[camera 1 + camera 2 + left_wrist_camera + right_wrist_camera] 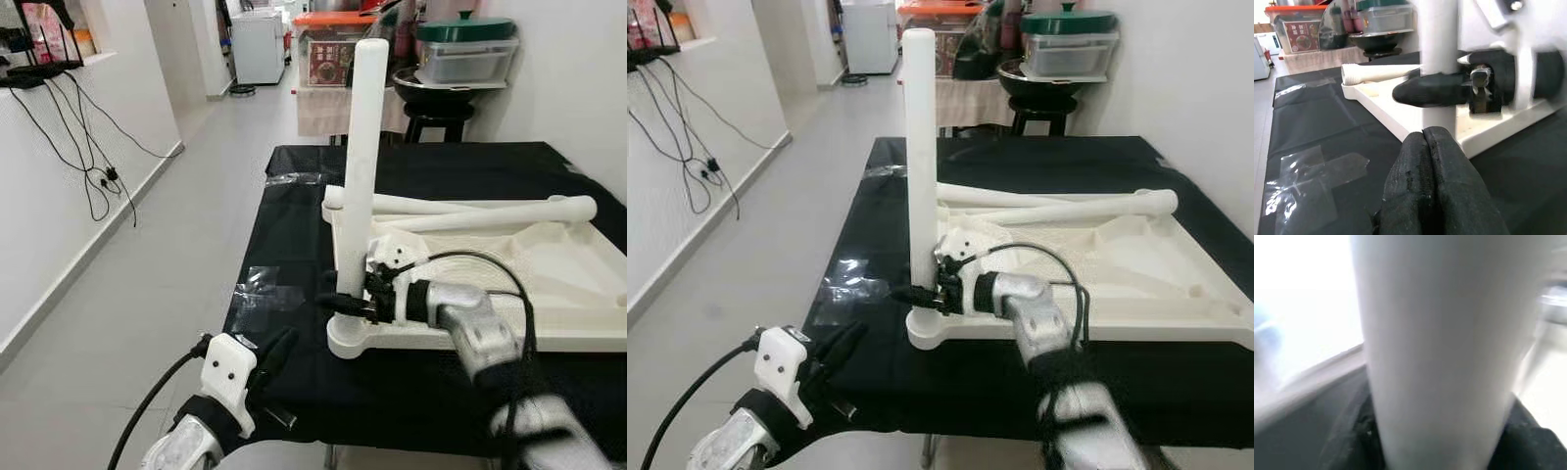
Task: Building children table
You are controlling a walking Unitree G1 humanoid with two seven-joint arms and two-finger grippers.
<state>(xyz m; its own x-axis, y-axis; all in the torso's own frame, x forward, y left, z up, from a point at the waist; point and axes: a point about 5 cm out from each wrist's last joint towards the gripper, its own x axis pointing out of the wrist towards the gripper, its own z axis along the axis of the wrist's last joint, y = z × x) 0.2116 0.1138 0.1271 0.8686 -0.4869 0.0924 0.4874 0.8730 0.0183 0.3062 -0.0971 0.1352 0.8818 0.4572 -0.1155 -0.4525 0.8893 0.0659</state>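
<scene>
- Right tool point(355, 302) clamps the upright table leg point(362, 147) just above its base.
- Leg's long axis is vertical, at the white tabletop's point(549, 284) corner near the bench point(294, 225) edge.
- Left tool point(1425, 147) clenched, holding nothing.

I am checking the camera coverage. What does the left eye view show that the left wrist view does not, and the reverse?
Left eye view adds: the upright leg's full height, wall cables. Left wrist view adds: a close look at the left pincer, empty, fingertips pressed together. Both: the right pincer clamped low on the upright leg, the tabletop, tape on black cloth.
</scene>
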